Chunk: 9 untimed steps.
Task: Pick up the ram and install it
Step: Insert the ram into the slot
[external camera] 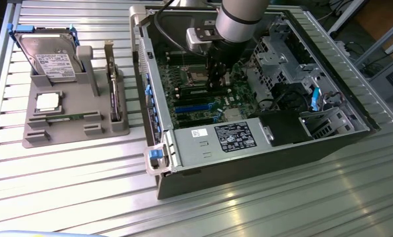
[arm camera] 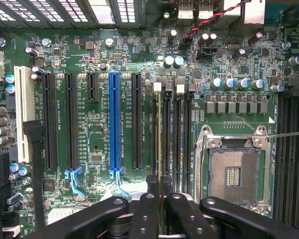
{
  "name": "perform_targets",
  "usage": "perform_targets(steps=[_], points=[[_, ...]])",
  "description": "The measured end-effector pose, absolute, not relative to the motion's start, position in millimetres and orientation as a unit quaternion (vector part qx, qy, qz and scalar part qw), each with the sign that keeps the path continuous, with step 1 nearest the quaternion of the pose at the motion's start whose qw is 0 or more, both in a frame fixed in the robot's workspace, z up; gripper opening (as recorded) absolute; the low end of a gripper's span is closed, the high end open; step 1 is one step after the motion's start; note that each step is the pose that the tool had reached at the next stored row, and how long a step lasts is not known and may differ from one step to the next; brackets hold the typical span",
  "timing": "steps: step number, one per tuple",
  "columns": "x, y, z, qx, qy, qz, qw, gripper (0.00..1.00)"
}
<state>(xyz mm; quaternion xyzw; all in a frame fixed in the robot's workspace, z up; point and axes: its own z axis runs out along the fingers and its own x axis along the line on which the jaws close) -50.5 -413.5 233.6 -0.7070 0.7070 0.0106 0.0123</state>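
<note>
The ram (arm camera: 159, 139) appears edge-on in the wrist view as a thin pale line between my fingers. It hangs over the row of black memory slots (arm camera: 177, 134) beside the empty processor socket (arm camera: 234, 172). My gripper (arm camera: 159, 186) is shut on the ram. In the exterior view my gripper (external camera: 221, 74) reaches down into the open computer case (external camera: 249, 143), just above the green motherboard (external camera: 196, 101). From here I cannot tell whether the ram touches a slot.
A grey parts tray (external camera: 71, 133) at the exterior view's left holds a hard drive (external camera: 48, 54), a square silver processor chip (external camera: 48, 101), a dark upright card (external camera: 114, 94) and a narrow greenish strip (external camera: 68, 118). Case walls, a drive cage (external camera: 282, 54) and cables crowd my arm.
</note>
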Motion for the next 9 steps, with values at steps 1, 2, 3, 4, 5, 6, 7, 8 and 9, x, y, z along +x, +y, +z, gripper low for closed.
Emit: perform_targets(steps=[1,2,3,4,5,6,7,8,9], points=[[-50.5,-413.5,233.6,-0.707,0.707,0.011,0.012,0.12],[-50.5,-413.5,233.6,-0.707,0.707,0.011,0.012,0.12],[-50.5,-413.5,233.6,-0.707,0.707,0.011,0.012,0.12],[-50.5,-413.5,233.6,-0.707,0.707,0.011,0.012,0.13],[-50.5,-413.5,233.6,-0.707,0.707,0.011,0.012,0.13],[-50.5,-413.5,233.6,-0.707,0.707,0.011,0.012,0.20],[-50.5,-413.4,233.8,-0.707,0.707,0.010,0.012,0.20],[-50.4,-413.5,235.6,-0.707,0.707,0.010,0.012,0.20],[-50.5,-413.4,240.2,-0.707,0.707,0.009,0.011,0.20]])
